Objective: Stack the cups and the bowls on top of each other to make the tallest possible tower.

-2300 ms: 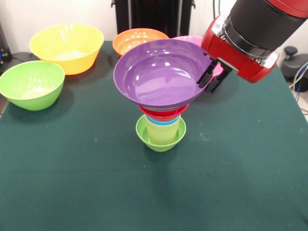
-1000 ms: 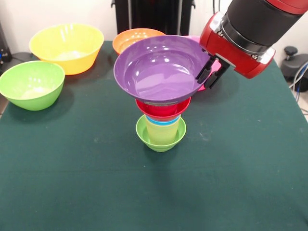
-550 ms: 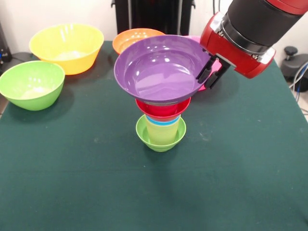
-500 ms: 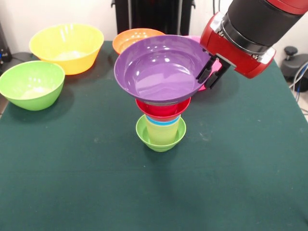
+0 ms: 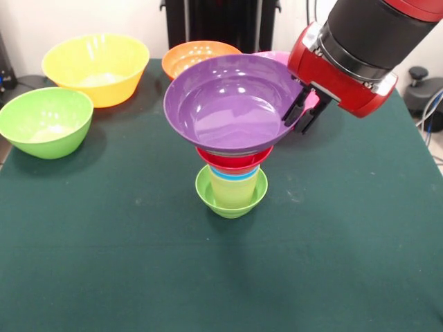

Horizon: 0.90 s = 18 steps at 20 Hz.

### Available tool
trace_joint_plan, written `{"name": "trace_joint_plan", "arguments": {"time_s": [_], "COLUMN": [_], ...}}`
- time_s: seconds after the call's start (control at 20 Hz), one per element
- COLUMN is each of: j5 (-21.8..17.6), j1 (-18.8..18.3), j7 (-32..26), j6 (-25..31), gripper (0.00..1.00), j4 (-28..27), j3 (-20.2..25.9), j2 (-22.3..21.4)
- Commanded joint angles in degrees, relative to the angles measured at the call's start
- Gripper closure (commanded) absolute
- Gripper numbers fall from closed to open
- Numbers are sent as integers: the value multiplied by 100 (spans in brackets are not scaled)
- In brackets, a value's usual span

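Note:
The tower stands mid-table in the front view. Its base is the small lime-green bowl (image 5: 206,192). In it sit the pale yellow cup (image 5: 234,191), the blue cup's rim (image 5: 235,175) and the small red bowl (image 5: 234,160). I cannot tell the red cup apart from the red bowl. The wide purple bowl (image 5: 225,111) sits on top, roughly level. My gripper (image 5: 299,112) comes in from the upper right. It is shut on the purple bowl's right rim, one finger inside and one outside.
The large yellow bowl (image 5: 97,66) and the large green bowl (image 5: 45,121) stand at the far left. The orange bowl (image 5: 192,55) and the pink bowl (image 5: 277,57) stand behind the tower, the pink one mostly hidden. The green table (image 5: 221,277) spreads in front.
The gripper and the purple bowl have come down a little onto the tower. Less of the small red bowl shows under it than half a second ago.

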Motion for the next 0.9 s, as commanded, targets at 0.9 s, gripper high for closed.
{"name": "trace_joint_plan", "arguments": {"time_s": [0.9], "j5": [-72], "j1": [120], "j7": [628], "j6": [-260], "gripper": [100], "j4": [579], "j3": [471], "j2": [-19]}}
